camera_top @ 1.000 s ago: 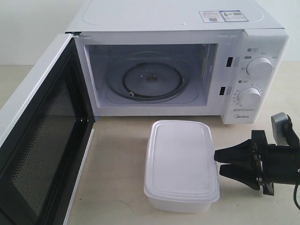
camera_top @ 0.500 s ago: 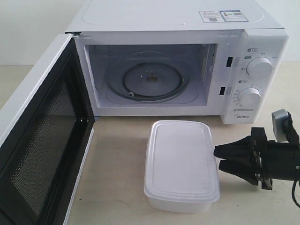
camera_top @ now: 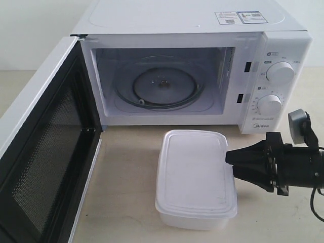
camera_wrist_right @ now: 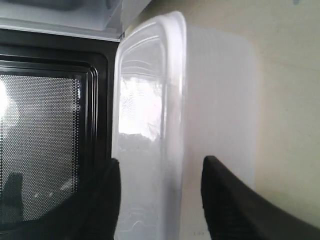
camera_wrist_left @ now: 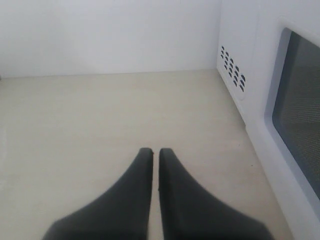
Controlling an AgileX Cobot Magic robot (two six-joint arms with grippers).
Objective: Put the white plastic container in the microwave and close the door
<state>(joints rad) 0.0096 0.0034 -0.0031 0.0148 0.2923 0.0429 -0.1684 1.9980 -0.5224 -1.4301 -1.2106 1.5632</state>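
The white plastic container [camera_top: 195, 172] sits lidded on the table in front of the open microwave [camera_top: 192, 20], whose glass turntable [camera_top: 162, 86] is bare. The door [camera_top: 45, 152] stands swung out to the left, black inner face showing. My right gripper [camera_top: 229, 163] is open at the container's right edge. In the right wrist view, the right gripper [camera_wrist_right: 160, 162] has one finger over the lid and one beside the wall of the container [camera_wrist_right: 145, 110], with the door [camera_wrist_right: 40, 140] beyond. My left gripper [camera_wrist_left: 155, 150] is shut over bare table, next to the door's outer face [camera_wrist_left: 300, 110].
Two round knobs [camera_top: 280, 72] sit on the microwave's right panel. The open door takes up the left side of the table. Bare tabletop [camera_top: 126, 177] lies between the door and the container. A wall [camera_wrist_left: 110, 35] stands behind the table.
My right gripper has moved left and slightly up, so its open fingertips now overlap the container's right edge. The container and the door have not moved.
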